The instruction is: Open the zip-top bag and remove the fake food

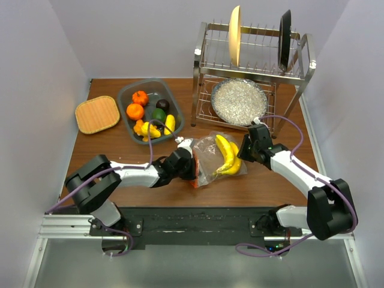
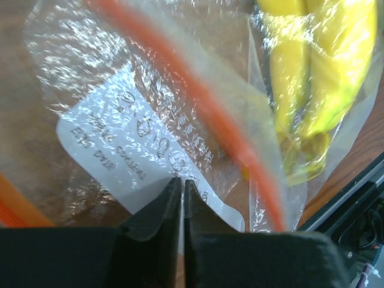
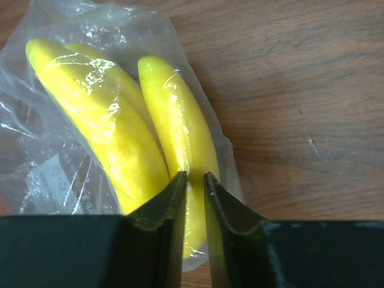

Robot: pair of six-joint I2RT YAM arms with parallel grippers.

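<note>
The zip-top bag (image 1: 207,157) lies crumpled mid-table, its orange-red zip strip (image 2: 198,90) running slantwise in the left wrist view. Of the fake food, a yellow banana bunch (image 1: 227,155) sits inside it. My left gripper (image 1: 191,162) is at the bag's left end, and its jaws (image 2: 182,180) are shut on nothing, in front of a white label. My right gripper (image 1: 243,152) is at the bag's right side. In the right wrist view its jaws (image 3: 195,175) stand nearly together on the film over one banana (image 3: 180,120).
A grey tub (image 1: 122,96) at back left holds more fake food: orange (image 1: 135,111), green (image 1: 159,114), dark and yellow pieces. A woven square mat (image 1: 97,114) lies left of it. A metal dish rack (image 1: 252,66) at back right holds upright plates and a glittery silver plate (image 1: 239,101).
</note>
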